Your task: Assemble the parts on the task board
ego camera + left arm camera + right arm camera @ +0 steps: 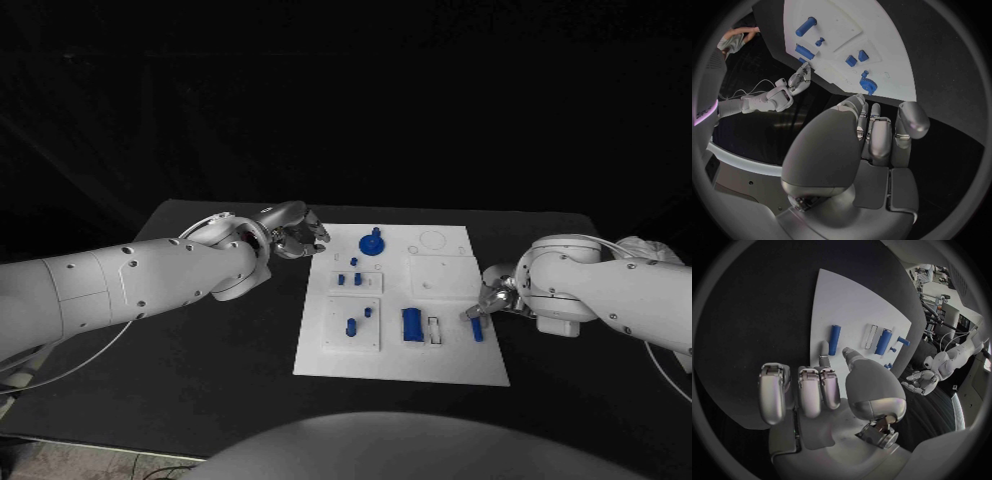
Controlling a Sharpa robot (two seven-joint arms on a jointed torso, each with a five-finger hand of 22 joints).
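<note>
The white task board (450, 365) lies mid-table with several blue parts on it. A round blue knob (372, 243) stands near its far edge and small pegs (351, 279) sit below it. A blue block (413, 322) lies beside an empty slot (434, 328). A blue cylinder (477, 329) lies near the board's right edge. My right hand (492, 298) hovers at that edge, holding nothing, with a fingertip (824, 347) close beside the cylinder (834, 339); I cannot tell whether they touch. My left hand (296, 233) hangs off the board's far-left corner, empty, its fingers (874, 131) pointing toward the knob (867, 86).
Black table (216, 340) surrounds the board on all sides, with bare room left and right of it. A tall blue peg (352, 326) and a short peg (368, 312) stand on the board's near-left plate.
</note>
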